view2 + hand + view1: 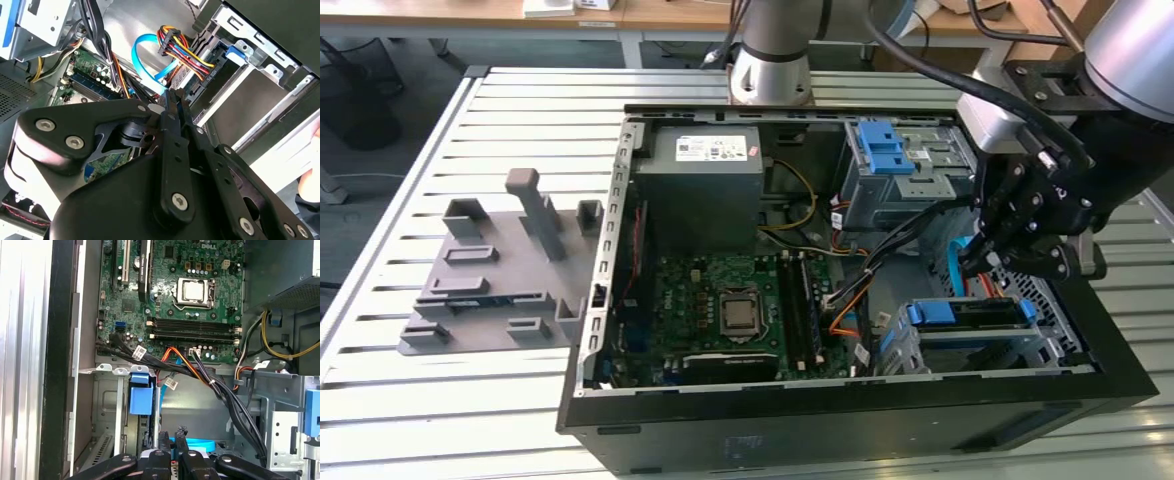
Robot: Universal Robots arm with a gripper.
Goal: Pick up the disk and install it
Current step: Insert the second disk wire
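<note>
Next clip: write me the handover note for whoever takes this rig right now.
Claw: shut, likely on something, inside the open computer case, just above the drive cage at the exterior view's right.
Disk: the blue-framed piece sitting in that cage looks like it.
Done: closing the claw on something, apparently.
Left: cannot tell whether the disk is fully seated.

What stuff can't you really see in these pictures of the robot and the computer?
- The disk: I cannot pick it out for sure; in the exterior view the gripper and cables cover the spot beside the lower drive cage.
- Whether the gripper holds anything: in the second wrist view its own black linkage blocks the tips.
- The computer case: the side it lies on is hidden against the table.
</note>
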